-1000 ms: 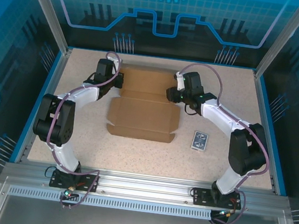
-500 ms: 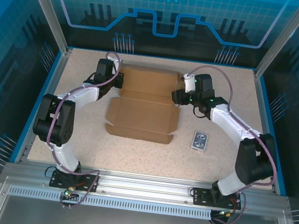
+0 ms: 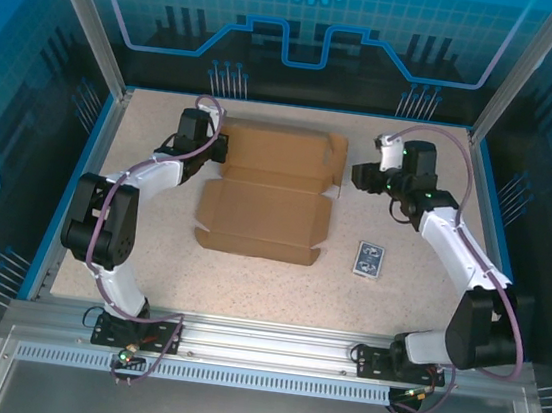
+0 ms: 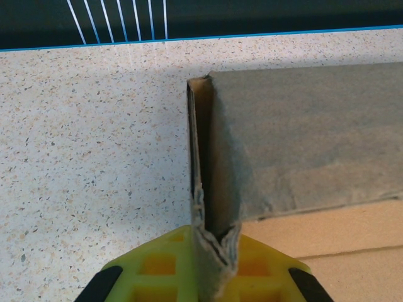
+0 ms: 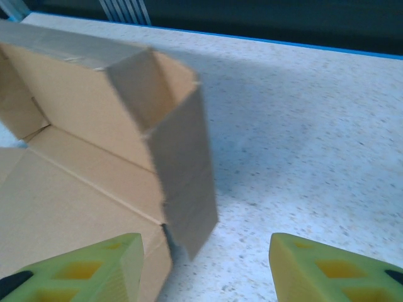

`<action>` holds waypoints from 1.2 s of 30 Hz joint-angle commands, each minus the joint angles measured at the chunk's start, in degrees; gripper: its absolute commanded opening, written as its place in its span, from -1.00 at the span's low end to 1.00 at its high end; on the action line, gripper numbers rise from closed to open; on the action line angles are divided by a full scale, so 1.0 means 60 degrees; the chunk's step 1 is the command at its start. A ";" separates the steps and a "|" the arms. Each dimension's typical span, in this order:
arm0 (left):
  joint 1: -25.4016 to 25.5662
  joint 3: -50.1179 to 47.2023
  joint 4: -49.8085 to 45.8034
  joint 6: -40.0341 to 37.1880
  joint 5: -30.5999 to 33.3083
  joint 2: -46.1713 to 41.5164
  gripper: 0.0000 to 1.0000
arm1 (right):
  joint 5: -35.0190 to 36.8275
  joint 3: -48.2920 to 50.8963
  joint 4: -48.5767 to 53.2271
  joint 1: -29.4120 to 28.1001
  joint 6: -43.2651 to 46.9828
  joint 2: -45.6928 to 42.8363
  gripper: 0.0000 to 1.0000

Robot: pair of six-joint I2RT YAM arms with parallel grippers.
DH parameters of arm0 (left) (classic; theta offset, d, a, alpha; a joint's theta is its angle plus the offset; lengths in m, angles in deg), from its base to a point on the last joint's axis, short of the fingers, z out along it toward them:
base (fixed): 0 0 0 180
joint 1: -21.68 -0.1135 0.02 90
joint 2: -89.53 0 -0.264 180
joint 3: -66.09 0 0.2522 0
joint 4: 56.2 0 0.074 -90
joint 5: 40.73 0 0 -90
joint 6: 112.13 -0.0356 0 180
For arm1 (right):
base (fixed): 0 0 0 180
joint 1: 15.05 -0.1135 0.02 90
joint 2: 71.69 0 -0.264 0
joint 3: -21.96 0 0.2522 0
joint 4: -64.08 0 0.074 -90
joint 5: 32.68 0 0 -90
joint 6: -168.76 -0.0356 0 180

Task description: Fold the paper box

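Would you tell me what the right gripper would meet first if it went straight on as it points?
Probably the raised side flap of the paper box, standing just ahead of the open right gripper; the blur leaves the depth uncertain.

Blurred paper box (image 5: 82, 119), left side off-frame

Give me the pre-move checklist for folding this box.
1. Left fingers shut on the paper box's left flap: ok.
2. Right fingers open, holding nothing: ok.
3. Right flap raised: ok, though leaning.
4. Front panel folded up: not ok, it lies flat.
5. Card pack apart from the box: ok.
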State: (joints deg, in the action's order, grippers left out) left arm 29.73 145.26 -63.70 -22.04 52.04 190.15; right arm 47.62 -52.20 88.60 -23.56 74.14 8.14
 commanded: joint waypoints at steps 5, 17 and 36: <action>0.0049 0.0043 0.0060 0.0174 -0.0261 -0.0350 -1.00 | -0.0268 -0.0443 0.0225 0.0709 -0.0469 0.1363 0.09; 0.0038 0.0022 0.0040 0.0185 -0.0262 -0.0400 -1.00 | -0.1783 -0.1652 -0.0322 -0.0139 -0.0001 0.3548 0.16; 0.0037 -0.0005 0.0044 0.0187 -0.0365 -0.0422 -1.00 | -0.2771 -0.2725 -0.0053 -0.0715 0.1468 0.4528 0.13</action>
State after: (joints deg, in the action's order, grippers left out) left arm 29.73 145.26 -63.68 -22.01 52.02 189.97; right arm 33.31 -66.56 88.23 -27.00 80.35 34.26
